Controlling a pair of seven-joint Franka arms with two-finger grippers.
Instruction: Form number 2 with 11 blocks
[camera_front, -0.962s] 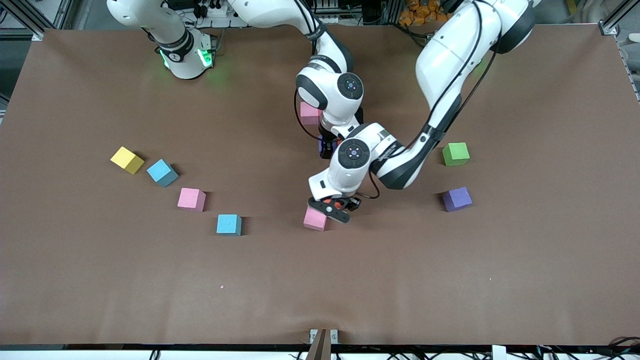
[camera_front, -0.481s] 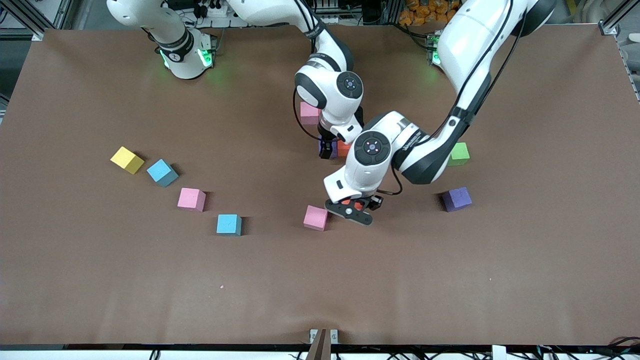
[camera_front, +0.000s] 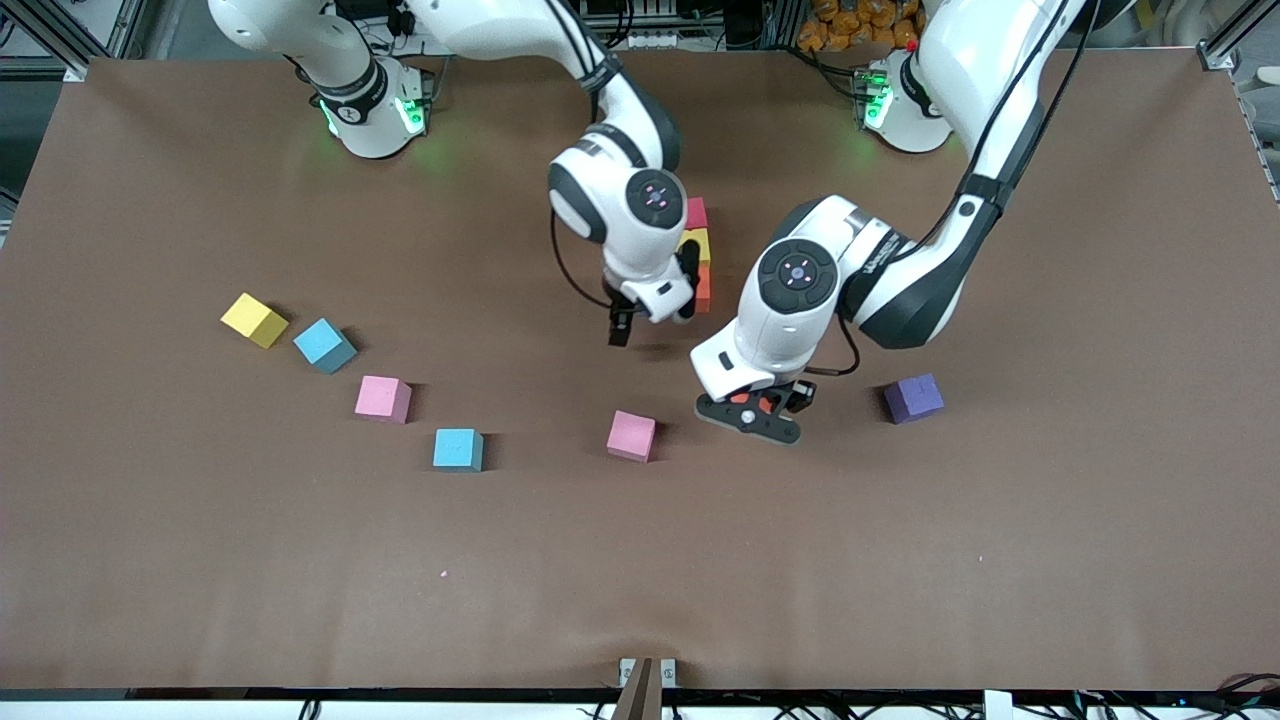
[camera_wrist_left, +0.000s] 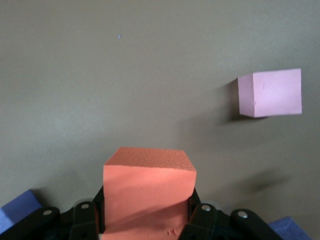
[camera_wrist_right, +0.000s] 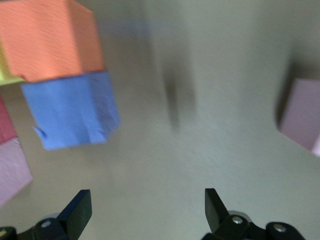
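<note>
My left gripper (camera_front: 758, 408) is shut on an orange cube (camera_wrist_left: 149, 180), over the table between a pink cube (camera_front: 631, 436) and a purple cube (camera_front: 913, 398). The pink cube (camera_wrist_left: 270, 93) lies apart from the held one. My right gripper (camera_front: 650, 318) hangs open and empty (camera_wrist_right: 146, 205) beside a group of touching cubes: red (camera_front: 696, 212), yellow (camera_front: 697, 245) and orange (camera_front: 702, 285) in a column. The right wrist view shows the orange cube (camera_wrist_right: 50, 40) with a blue one (camera_wrist_right: 70, 110) against it. The right hand hides that blue cube from the front camera.
Toward the right arm's end lie loose cubes in a curved row: yellow (camera_front: 253, 320), light blue (camera_front: 324, 345), pink (camera_front: 383, 398) and blue (camera_front: 458, 449). Both arms reach over the table's middle.
My left gripper has carried the orange cube away from the pink cube, toward the left arm's end. My right gripper has drawn off the blue cube in the group.
</note>
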